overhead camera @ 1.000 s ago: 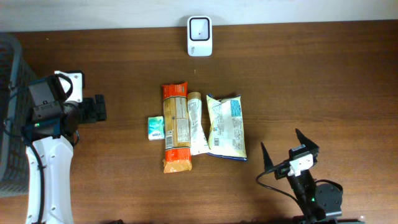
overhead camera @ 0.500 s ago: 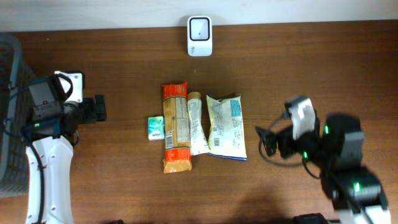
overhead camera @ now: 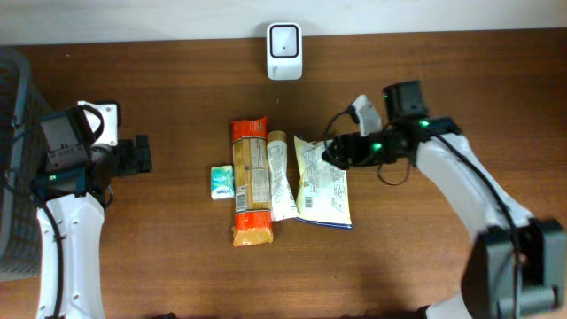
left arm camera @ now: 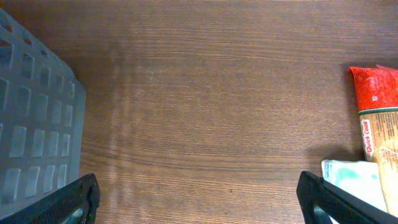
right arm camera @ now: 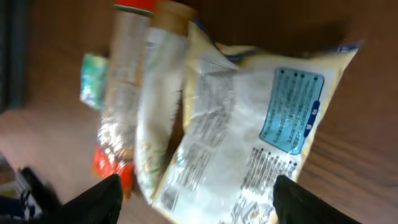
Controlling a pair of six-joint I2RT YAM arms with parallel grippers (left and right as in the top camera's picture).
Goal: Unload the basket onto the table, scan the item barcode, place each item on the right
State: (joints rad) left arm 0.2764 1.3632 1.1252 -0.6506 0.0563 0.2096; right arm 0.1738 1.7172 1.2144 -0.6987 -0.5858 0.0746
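Far left there's a grey slotted plastic basket (overhead camera: 12, 133) at the edge of the dark wooden tabletop (overhead camera: 177, 89); just beside it the white left arm (overhead camera: 66, 230) sits well apart from the groceries, and the left jaws are spread wide with nothing but bare wood between them.

Mid-table is the row of goods. There's a small mint-green packet (overhead camera: 221, 182) right up against a long orange-and-red cellophane packet (overhead camera: 250, 182); next comes a narrow clear-and-beige packet (overhead camera: 280, 177), touching a pale yellow crinkly bag with a blue label (overhead camera: 324, 190). A small white barcode scanner (overhead camera: 284, 39) stands at the far edge, well apart from the row.

My guess is the yellow bag is the item to scan; it lies flat, rightmost in the row, fine print facing up. The right jaws hang over its far end, nearest the scanner; in the wrist view they stand apart with the bag filling the gap, and I don't see them gripping anything yet.

Handling-wise I'd expect it to be light, floppy and slick, with contents that might crush; probably best to pinch the crimped end seam or a corner rather than the puffy middle, since a squeeze there could wrinkle the print. I can't make out where the barcode actually is.
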